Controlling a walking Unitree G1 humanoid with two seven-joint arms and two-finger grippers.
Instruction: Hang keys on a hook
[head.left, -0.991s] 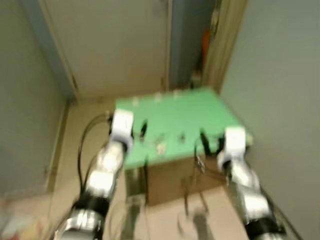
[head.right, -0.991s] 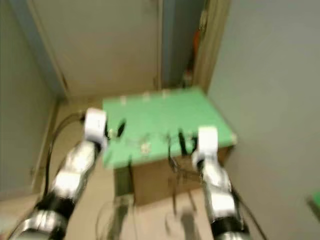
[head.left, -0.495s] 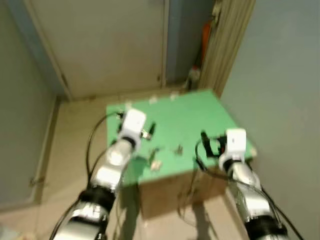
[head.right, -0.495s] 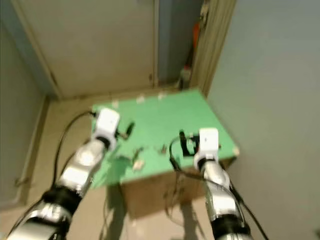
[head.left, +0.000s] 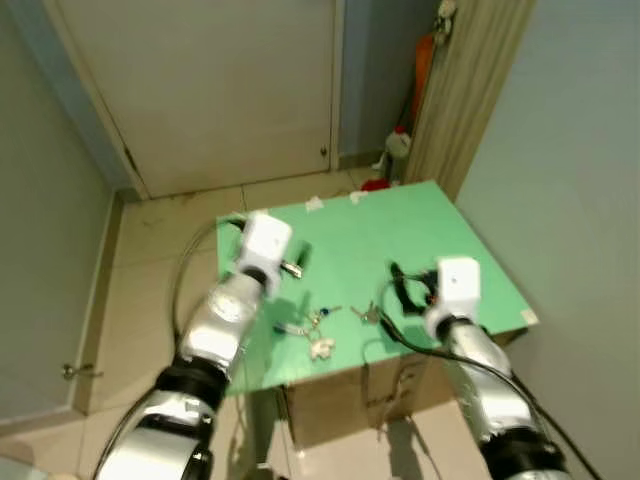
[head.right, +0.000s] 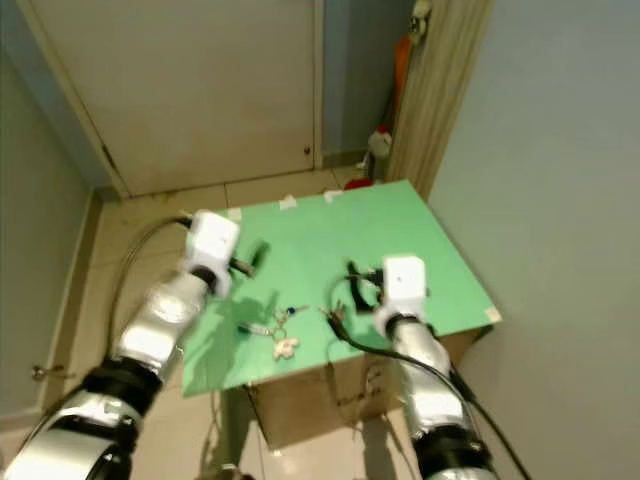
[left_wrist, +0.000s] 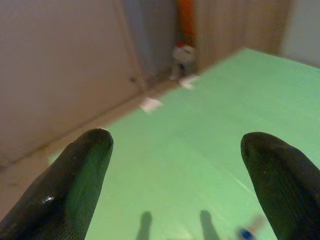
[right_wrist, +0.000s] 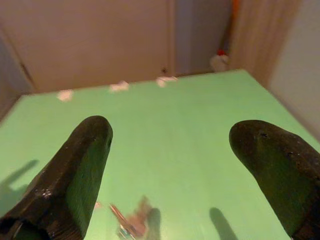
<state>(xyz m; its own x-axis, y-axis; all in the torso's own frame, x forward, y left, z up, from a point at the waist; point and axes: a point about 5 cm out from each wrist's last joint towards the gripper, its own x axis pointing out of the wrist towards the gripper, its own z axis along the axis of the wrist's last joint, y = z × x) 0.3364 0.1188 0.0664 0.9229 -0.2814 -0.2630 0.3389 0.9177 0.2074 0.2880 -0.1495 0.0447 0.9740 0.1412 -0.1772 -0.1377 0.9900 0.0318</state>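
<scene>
Two grippers hover over the flat green tabletop (head.left: 400, 235), which sits on a brown cardboard-coloured base, and neither has hold of anything. The left gripper (head.left: 293, 262) hangs over the near-left part of the green surface, its two long black fingers (left_wrist: 75, 185) spread wide apart in the left wrist view with bare green between them. The right gripper (head.left: 402, 290) is over the near-right part, its black fingers (right_wrist: 75, 170) just as wide, nothing pinched.

Down on the table, between the two arms and close to the near edge, lies the small bunch of metal keys (head.left: 318, 322) with a blue tag and a pale charm, lying loose, touched by neither gripper. A second small metal piece (head.left: 365, 314) lies just beside it, toward the right gripper; what it is cannot be told. In the right wrist view, the keys (right_wrist: 131, 224) lie below and between the fingers.

Beyond the table: a pale closed door (head.left: 210, 90), a white bottle with red cap (head.left: 398, 152) on the tiled floor (head.left: 140, 270), and a beige wood-grained panel.
</scene>
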